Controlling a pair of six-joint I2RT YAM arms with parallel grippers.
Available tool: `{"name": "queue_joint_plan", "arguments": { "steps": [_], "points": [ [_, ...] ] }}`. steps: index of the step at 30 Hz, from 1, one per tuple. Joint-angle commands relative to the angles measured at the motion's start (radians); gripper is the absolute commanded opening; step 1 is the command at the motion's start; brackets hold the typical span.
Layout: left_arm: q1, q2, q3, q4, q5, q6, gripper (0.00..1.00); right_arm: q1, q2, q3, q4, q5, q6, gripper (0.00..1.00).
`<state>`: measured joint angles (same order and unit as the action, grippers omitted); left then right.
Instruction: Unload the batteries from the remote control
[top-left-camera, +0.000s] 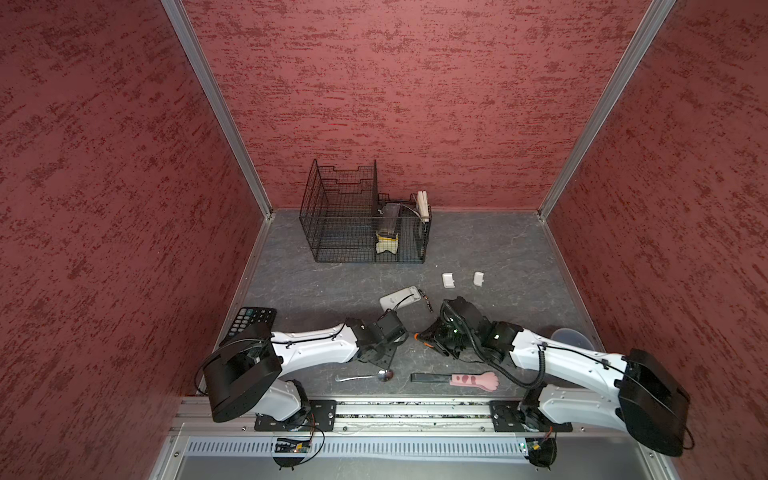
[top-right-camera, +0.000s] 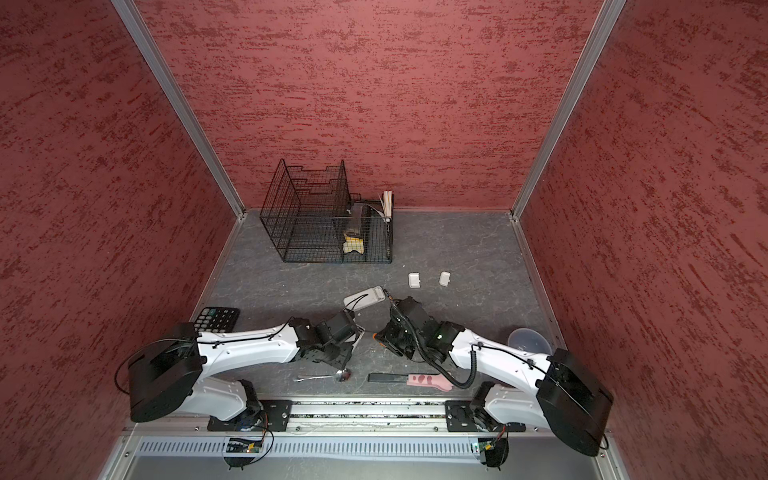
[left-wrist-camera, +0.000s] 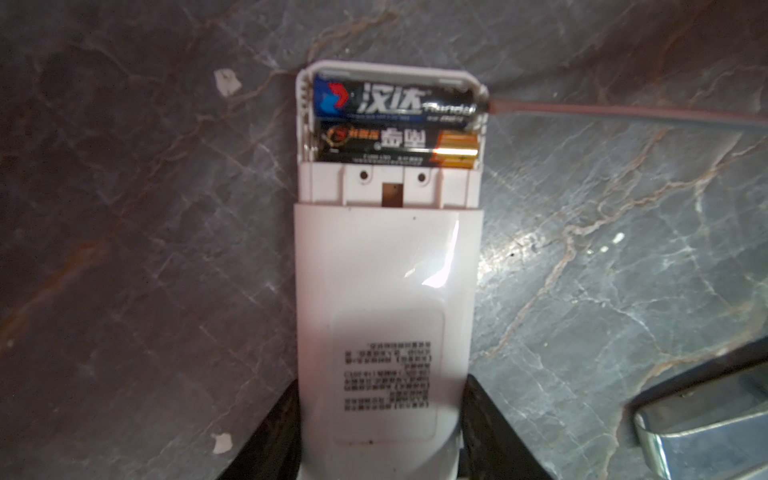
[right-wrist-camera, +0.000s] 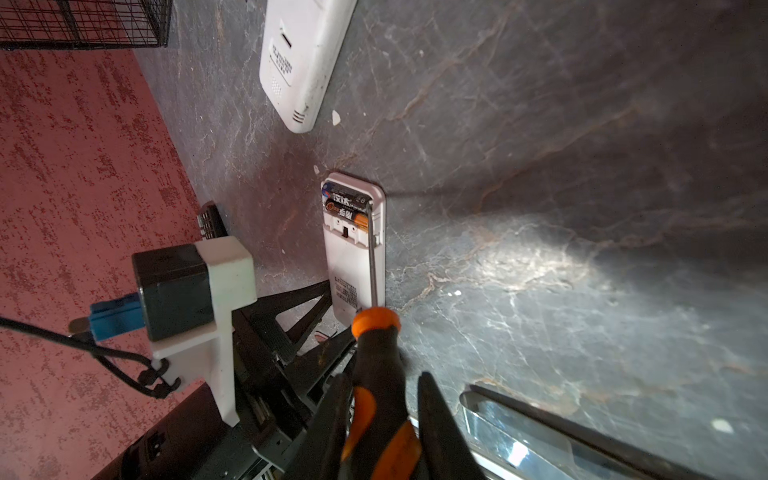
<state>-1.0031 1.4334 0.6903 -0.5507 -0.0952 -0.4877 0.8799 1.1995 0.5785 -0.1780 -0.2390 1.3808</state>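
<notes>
Near the front rail at mid-table, in a top view: left gripper (top-left-camera: 395, 345) and right gripper (top-left-camera: 432, 340) tip to tip, hiding the work beneath the wrists, just near of a second white remote (top-left-camera: 400, 297). From the left wrist: fingers (left-wrist-camera: 274, 432) clamped on the label end of the remote control (left-wrist-camera: 386, 266), bay open, two batteries (left-wrist-camera: 395, 124) seated side by side, screwdriver (left-wrist-camera: 623, 111) tip touching the blue one's end. From the right wrist: claw closed on the orange-and-black handle; probably light, rigid, slick and quick to roll, so best levered up at one end, then pinched across the barrel's middle.
</notes>
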Motion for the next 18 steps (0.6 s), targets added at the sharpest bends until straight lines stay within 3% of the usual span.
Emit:
{"name": "queue_joint_plan", "arguments": {
  "steps": [1, 18],
  "points": [
    [0.014, 0.032, 0.002, 0.025, -0.024, 0.012, 0.46, -0.003, 0.006, -0.011, 0.027, 0.009, 0.066, 0.00],
    [-0.002, 0.054, 0.013, 0.025, -0.021, 0.023, 0.43, -0.003, 0.038, -0.044, 0.191, -0.031, 0.096, 0.00]
  ]
}}
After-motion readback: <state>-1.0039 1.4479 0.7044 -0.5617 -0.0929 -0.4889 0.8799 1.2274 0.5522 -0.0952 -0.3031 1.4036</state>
